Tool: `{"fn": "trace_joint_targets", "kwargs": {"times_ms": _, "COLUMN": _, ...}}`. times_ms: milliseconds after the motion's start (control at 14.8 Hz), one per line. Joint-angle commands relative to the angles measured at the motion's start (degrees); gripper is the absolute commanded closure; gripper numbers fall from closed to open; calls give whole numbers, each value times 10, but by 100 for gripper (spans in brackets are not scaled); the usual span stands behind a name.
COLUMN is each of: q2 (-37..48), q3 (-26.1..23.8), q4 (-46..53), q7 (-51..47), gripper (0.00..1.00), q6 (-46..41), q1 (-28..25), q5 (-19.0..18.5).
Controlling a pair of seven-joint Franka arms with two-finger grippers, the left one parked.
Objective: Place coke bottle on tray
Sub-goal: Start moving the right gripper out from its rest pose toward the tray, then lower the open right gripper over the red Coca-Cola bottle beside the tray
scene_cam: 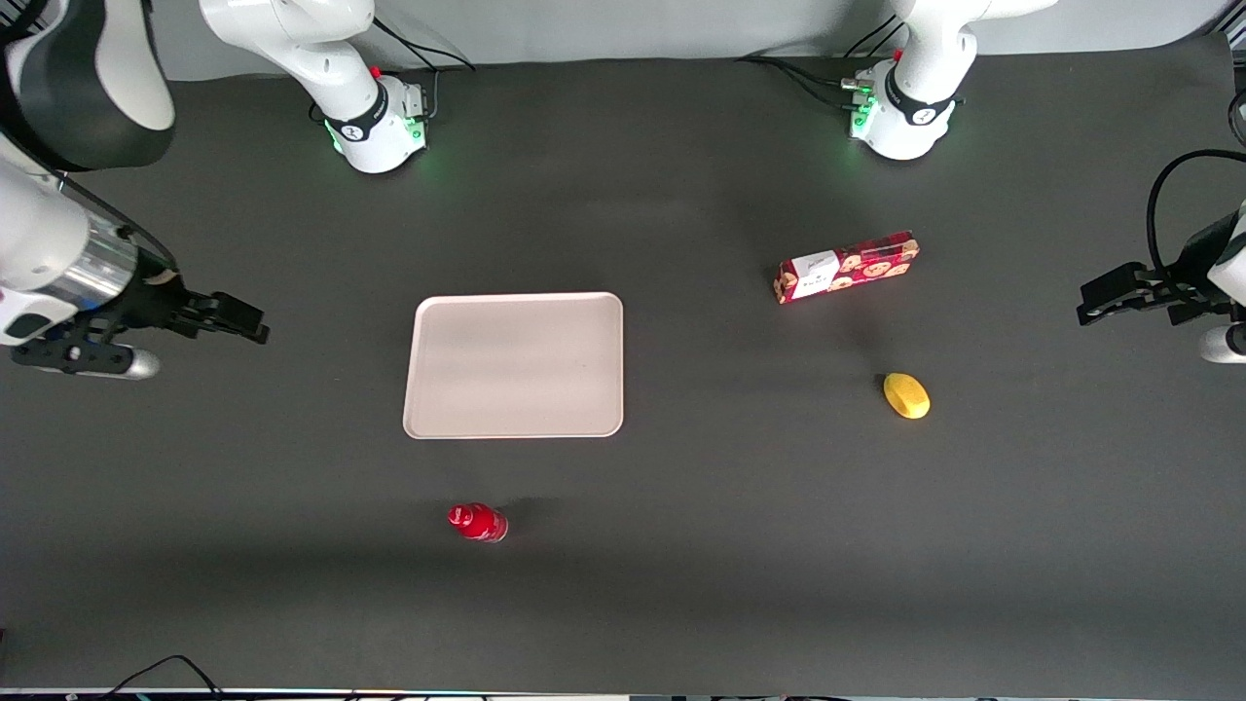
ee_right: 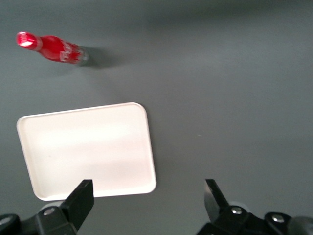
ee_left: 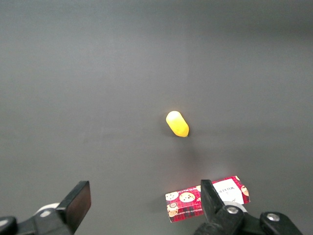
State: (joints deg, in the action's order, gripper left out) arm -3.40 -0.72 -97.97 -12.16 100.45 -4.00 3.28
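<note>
Table (scene_cam: 681, 604): dark grey mat covering the whole work surface.

Tray (scene_cam: 514, 365): pale pinkish-beige rectangle with rounded corners and a low raised rim, lying flat near the middle of the table. Nothing rests on it. Also seen from the right wrist camera (ee_right: 88, 149), again bare.

Right arm: its gripper (scene_cam: 255, 324) hangs above the table at the working arm's end, well apart from the tray's short edge and not touching anything. In the right wrist view the gripper (ee_right: 149, 203) has its two black fingers (ee_right: 80, 200) spread wide apart, with only the tray corner and bare mat between them. It holds nothing.

Cookie box (scene_cam: 847, 267): long red box printed with cookies and a white label, lying flat toward the parked arm's end, farther from the front camera than the tray. Visible in the left wrist view (ee_left: 188, 204).

Lemon (scene_cam: 906, 396): small yellow oval on the mat, nearer the front camera than the cookie box and well apart from it. Left wrist view also shows it (ee_left: 177, 124).

Coke bottle (scene_cam: 477, 522): small, all red, red cap, standing upright on the mat, nearer the front camera than the tray and near its long edge, not touching. It is off the tray. The right wrist view (ee_right: 54, 48) confirms a clear gap of mat between bottle and tray.
</note>
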Motion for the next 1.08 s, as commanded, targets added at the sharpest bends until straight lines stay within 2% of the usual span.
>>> {"fn": "trace_joint_targets", "kwargs": {"times_ms": 0, "q2": -101, "q3": -36, "q4": 122, "q7": -30, "gripper": 0, "q6": -9, "q1": -3, "q5": -14}}
{"fn": "trace_joint_targets", "kwargs": {"times_ms": 337, "q2": -182, "q3": -96, "q4": 183, "q7": -31, "gripper": 0, "q6": -7, "q1": -4, "q5": -71}}
{"fn": "trace_joint_targets", "kwargs": {"times_ms": 539, "q2": -226, "q3": -121, "q4": 227, "q7": -79, "gripper": 0, "q6": -4, "q1": -5, "q5": -74}}
{"fn": "trace_joint_targets", "kwargs": {"times_ms": 741, "q2": -245, "q3": -147, "q4": 227, "q7": -83, "gripper": 0, "q6": 24, "q1": -5, "q5": -100}}
{"fn": "trace_joint_targets", "kwargs": {"times_ms": 1010, "q2": -274, "q3": -154, "q4": 228, "q7": -82, "gripper": 0, "q6": 72, "q1": -6, "q5": -103}}
